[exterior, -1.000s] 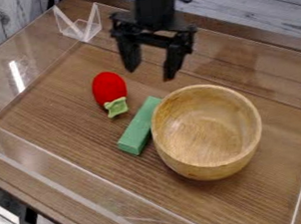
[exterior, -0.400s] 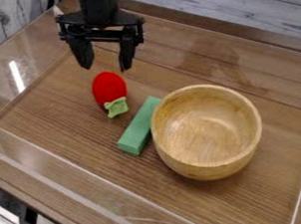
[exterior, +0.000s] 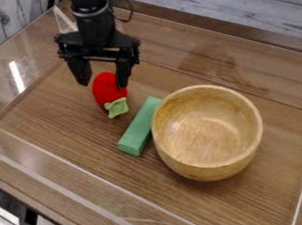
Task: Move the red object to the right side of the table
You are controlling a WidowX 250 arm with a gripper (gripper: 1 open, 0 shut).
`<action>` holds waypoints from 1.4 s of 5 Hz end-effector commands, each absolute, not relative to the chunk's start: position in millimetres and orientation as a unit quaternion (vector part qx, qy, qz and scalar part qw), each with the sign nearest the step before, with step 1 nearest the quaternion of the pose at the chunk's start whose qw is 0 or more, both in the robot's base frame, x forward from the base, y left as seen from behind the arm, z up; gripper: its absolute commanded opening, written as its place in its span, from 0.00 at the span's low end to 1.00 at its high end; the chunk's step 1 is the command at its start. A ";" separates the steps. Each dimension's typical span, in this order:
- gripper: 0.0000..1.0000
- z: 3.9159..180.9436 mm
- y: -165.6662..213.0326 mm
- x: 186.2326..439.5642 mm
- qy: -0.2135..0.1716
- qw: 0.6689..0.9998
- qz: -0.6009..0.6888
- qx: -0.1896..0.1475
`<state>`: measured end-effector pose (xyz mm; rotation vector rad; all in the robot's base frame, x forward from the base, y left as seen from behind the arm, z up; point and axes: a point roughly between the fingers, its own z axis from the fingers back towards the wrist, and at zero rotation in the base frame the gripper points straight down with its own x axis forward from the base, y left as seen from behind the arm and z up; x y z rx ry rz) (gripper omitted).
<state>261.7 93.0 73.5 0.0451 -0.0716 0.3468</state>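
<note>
Lowered leftward since before, wide-open empty black jaws straddle matte rounded red object (exterior: 105,88).

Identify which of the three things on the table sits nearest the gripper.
The red toy: it sits right below the open gripper, unlike the green block and wooden bowl.

even soft light, glare on acrylic walls (exterior: 28,51), low resolution, slightly blurry.
</note>
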 end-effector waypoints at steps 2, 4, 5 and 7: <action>1.00 67.3 103.3 263.6 -0.074 0.982 0.171 0.025; 1.00 65.5 108.7 268.7 -0.086 0.980 0.178 0.026; 1.00 67.0 113.7 273.1 -0.090 0.979 0.183 0.025; 1.00 74.6 114.7 278.4 -0.099 0.985 0.141 0.019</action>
